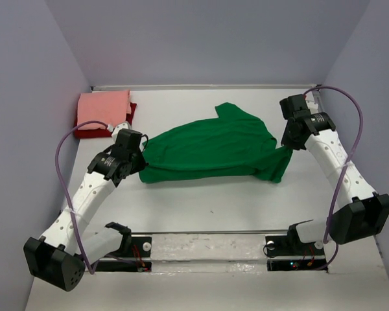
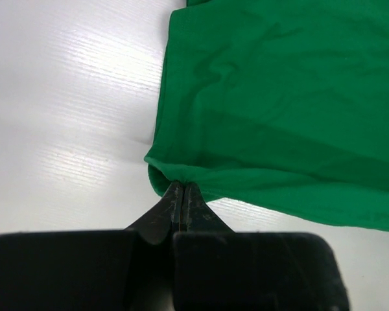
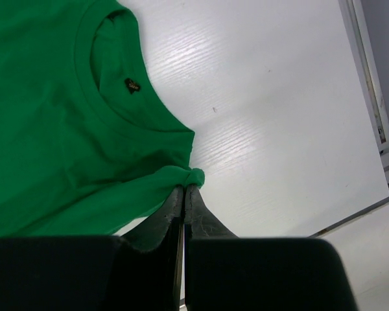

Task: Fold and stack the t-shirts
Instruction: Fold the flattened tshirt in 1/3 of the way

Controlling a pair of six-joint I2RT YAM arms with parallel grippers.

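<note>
A bright green t-shirt (image 1: 214,146) hangs stretched between my two grippers over the middle of the table, folded along its length. My left gripper (image 1: 137,157) is shut on its left corner, seen pinched in the left wrist view (image 2: 183,183). My right gripper (image 1: 290,145) is shut on the bunched cloth beside the collar, seen in the right wrist view (image 3: 185,186). The green cloth (image 2: 279,97) fills the upper right of the left wrist view, and the neckline (image 3: 110,78) shows in the right wrist view. A folded salmon-pink t-shirt (image 1: 102,107) lies on a dark red t-shirt (image 1: 131,111) at the back left corner.
Grey walls close the table (image 1: 201,201) on the left, back and right. A metal rail (image 1: 207,243) runs along the near edge between the arm bases. The right table edge (image 3: 376,129) shows in the right wrist view.
</note>
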